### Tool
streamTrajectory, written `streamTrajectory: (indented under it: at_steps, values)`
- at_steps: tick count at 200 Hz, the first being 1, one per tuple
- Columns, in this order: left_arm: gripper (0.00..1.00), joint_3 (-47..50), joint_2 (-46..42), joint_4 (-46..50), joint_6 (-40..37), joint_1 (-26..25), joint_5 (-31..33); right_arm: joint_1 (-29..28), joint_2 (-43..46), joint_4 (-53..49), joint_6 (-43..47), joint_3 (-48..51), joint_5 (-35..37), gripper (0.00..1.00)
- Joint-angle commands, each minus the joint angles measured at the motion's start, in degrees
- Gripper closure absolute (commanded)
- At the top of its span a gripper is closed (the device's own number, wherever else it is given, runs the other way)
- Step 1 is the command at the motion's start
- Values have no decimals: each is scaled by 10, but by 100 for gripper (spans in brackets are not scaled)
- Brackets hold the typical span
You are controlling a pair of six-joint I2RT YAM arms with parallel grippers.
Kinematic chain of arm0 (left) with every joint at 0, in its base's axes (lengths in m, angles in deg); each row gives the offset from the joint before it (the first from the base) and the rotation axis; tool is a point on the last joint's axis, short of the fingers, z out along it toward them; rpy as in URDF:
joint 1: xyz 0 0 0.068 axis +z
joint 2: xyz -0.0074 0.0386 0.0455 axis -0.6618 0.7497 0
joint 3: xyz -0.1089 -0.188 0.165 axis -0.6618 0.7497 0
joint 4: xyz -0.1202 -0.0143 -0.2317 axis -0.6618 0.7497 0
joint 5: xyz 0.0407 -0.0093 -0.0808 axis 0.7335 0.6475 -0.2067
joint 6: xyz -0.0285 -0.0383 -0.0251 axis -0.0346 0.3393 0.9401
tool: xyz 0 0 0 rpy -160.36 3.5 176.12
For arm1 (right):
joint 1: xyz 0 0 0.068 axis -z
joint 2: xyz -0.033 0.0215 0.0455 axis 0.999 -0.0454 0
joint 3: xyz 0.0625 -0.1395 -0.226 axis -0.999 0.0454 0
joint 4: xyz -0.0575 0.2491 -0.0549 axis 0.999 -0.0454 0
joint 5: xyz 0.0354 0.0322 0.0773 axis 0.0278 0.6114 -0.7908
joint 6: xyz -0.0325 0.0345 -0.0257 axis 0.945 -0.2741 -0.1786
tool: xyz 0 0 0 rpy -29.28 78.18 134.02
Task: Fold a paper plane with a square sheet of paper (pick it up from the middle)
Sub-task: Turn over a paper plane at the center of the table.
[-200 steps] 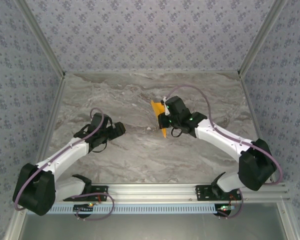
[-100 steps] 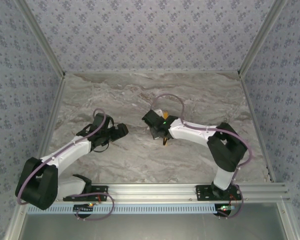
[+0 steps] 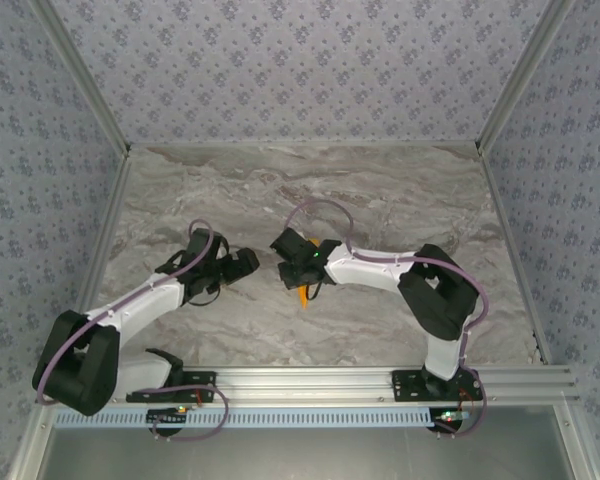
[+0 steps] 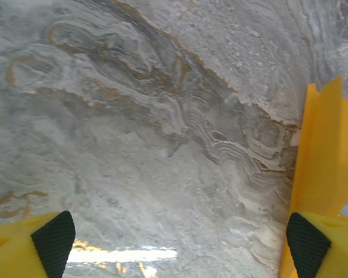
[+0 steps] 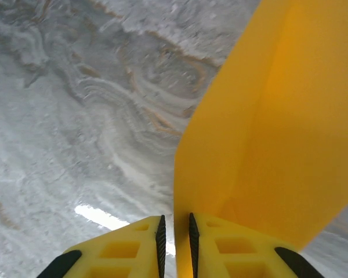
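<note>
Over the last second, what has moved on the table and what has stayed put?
The right gripper carried the orange paper left and nearer the arm bases, toward the left gripper, with its elbow folding up. The paper is now loose between its nearly closed fingers. The left gripper stayed open and roughly in place over the marble table.

Bright even light, glare on tabletop (image 4: pixel 133 145), far marble seemingly blurred

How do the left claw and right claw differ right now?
Left claw stands wide open and empty; right claw is nearly closed, with the paper loose in it. The paper sits outside left claw's fingers but between right claw's. Both have yellow fingers, pointed at the table.
</note>
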Motion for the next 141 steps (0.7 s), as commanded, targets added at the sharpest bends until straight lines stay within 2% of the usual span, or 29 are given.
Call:
streamTrajectory:
  at_steps: [1, 45, 94, 141]
  values:
    - [5, 0, 2, -38, -2, -15, -37, 12, 42, 36, -7, 33, -68, 73]
    - [8, -20, 16, -56, -16, -61, -43, 59, 157, 102, -45, 126, -99, 55]
    - [15, -78, 83, -61, -49, -116, -56, 116, 271, 110, -100, 215, -47, 38]
    - [18, -213, 189, 65, -87, -193, 56, 161, 321, 40, -184, 253, 42, 27]
